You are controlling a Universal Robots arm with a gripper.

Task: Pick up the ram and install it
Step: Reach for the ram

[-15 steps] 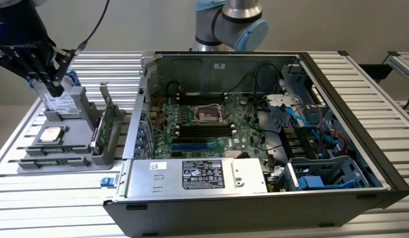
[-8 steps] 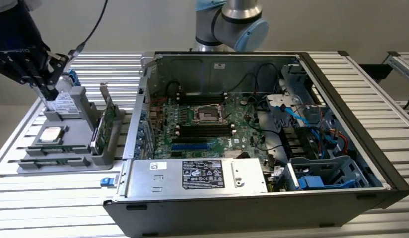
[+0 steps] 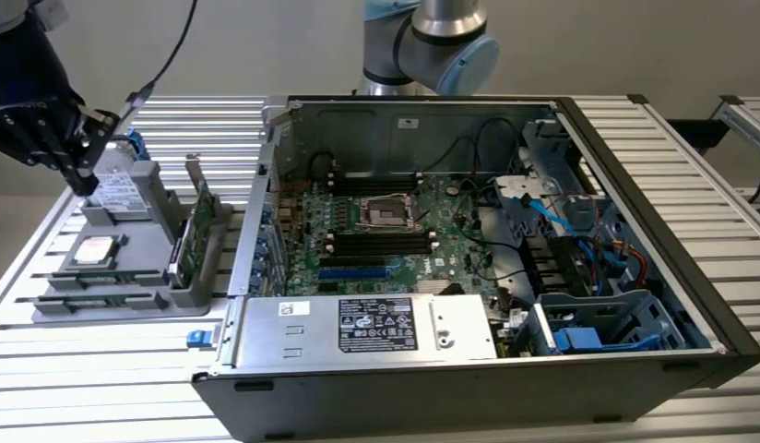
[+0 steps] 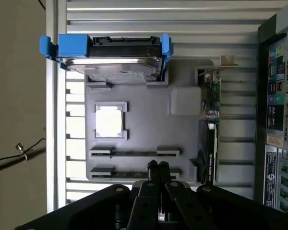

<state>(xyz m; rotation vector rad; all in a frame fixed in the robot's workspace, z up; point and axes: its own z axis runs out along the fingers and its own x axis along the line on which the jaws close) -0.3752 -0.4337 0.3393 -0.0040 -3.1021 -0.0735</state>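
Probably light, stiff and fragile, the ram [image 4: 134, 154] stands on edge in a slot of the gray tray [image 4: 182, 139] at the exterior view's left of the case [image 3: 417, 406], best pinched mid-length across its faces, while the fingers [image 4: 152, 172] hang pressed together above.

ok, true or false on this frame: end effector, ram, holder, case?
1. The end effector grips the ram. False: it holds nothing; the ram sits in the gray holder.
2. The hard drive with blue rails stands in the holder. True.
3. The computer case is closed. False: it is open, with the motherboard exposed.
4. The expansion card stands in the holder. True.
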